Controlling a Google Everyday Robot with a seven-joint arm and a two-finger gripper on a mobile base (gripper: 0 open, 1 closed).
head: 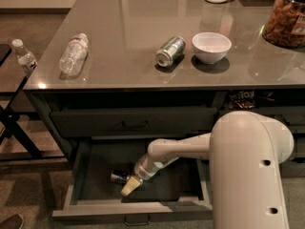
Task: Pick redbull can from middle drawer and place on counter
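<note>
The middle drawer (95,209) is pulled open below the counter (138,13). Inside it, toward the left, the redbull can (118,176) lies on its side, blue and silver, partly hidden by my arm. My gripper (129,187) reaches down into the drawer from the right, and its cream tip sits right against the can's right end. It does not hold the can yet. My white arm runs back to the large rounded body at the lower right.
On the counter lie a green-and-silver can (170,51) on its side, a white bowl (211,46), a clear water bottle (73,54) and a snack jar (287,18). The upper drawer (133,123) is closed. A small bottle (24,57) stands on a side stand at left.
</note>
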